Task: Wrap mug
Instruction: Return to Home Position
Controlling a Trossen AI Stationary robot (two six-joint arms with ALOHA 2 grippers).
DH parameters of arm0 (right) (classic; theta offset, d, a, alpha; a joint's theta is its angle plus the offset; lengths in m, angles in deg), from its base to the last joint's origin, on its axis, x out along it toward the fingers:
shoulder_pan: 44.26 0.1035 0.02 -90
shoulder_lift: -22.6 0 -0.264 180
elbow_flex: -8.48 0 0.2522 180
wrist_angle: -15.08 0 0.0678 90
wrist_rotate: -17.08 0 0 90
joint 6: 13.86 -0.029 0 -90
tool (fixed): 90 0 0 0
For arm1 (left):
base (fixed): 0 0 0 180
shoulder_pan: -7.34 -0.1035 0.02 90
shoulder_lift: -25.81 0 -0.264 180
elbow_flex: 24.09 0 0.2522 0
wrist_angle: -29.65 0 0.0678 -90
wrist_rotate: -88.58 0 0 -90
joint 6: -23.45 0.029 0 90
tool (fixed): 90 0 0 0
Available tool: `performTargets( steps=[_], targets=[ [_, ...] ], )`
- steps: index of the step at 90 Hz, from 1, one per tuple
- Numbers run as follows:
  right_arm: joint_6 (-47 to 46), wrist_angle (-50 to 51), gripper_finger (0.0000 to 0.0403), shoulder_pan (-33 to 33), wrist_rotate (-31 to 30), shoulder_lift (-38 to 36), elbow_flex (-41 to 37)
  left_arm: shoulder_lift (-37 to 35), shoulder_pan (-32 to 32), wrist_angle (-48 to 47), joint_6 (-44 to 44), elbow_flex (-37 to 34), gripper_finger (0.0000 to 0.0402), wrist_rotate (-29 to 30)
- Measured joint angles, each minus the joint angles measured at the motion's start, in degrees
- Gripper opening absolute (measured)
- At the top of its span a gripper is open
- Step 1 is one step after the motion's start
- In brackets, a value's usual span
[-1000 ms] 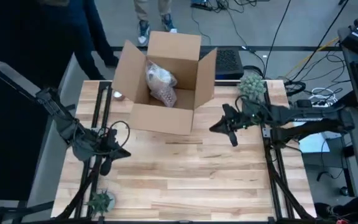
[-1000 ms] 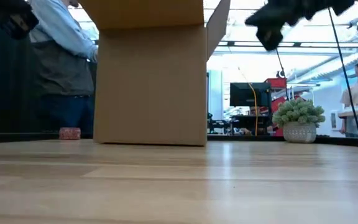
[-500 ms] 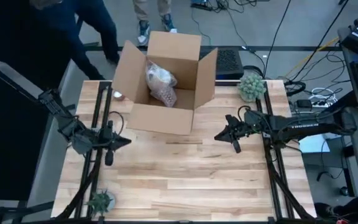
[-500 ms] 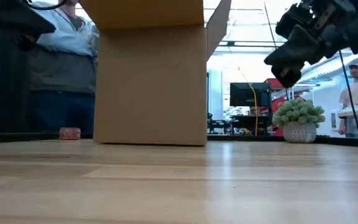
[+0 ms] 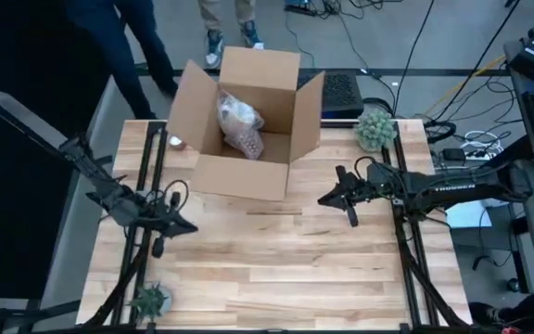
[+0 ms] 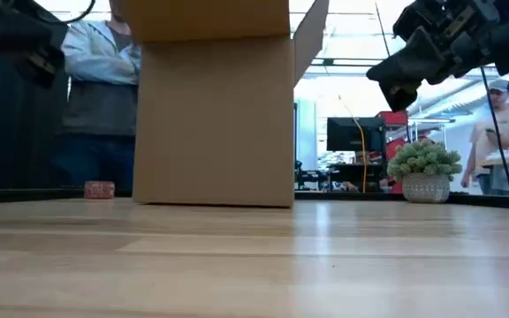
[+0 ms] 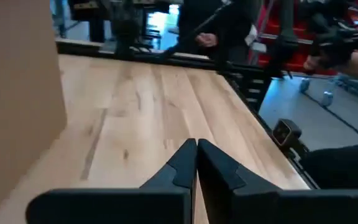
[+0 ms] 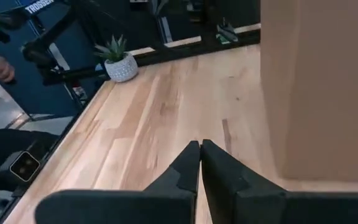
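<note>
box (image 5: 248, 121): bench's far edge
wrapped bundle (image 5: 239, 125): inside it, probably the mug
left gripper (image 7: 196, 146): by left edge, pinched closed
right gripper (image 8: 201, 146): by right edge, ditto

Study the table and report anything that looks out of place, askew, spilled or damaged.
Nothing spilled or damaged. The cardboard box sits slightly askew on the table, wrapped cup inside. A small red object lies stray beside it. Left hand and right hand hang shut, clear.

Wrapped cup (image 5: 239, 125) in box (image 5: 244, 178) at far edge of table (image 5: 276, 269); left hand (image 5: 185, 227), right hand (image 5: 325, 198) before it, apart.
</note>
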Motion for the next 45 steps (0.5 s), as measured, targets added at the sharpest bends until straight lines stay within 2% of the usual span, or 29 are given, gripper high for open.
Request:
performTargets(
  steps=[21, 35, 45],
  targets=[
    [1.17, -3.26, 0.0, 0.02, 0.13, 0.0, 0.0, -7.75, -9.52, 8.9, 5.45, -6.13, 0.0, -17.14],
    [3.21, -5.11, 0.0, 0.0, 0.37, 0.43, 0.0, -11.08, -17.05, 8.22, 5.84, -8.25, 0.0, -23.81],
    [3.73, -8.6, 0.0, 0.0, 0.39, 1.76, -0.91, -12.15, -22.69, 7.6, 6.76, -8.95, 0.0, -25.56]
  ],
)
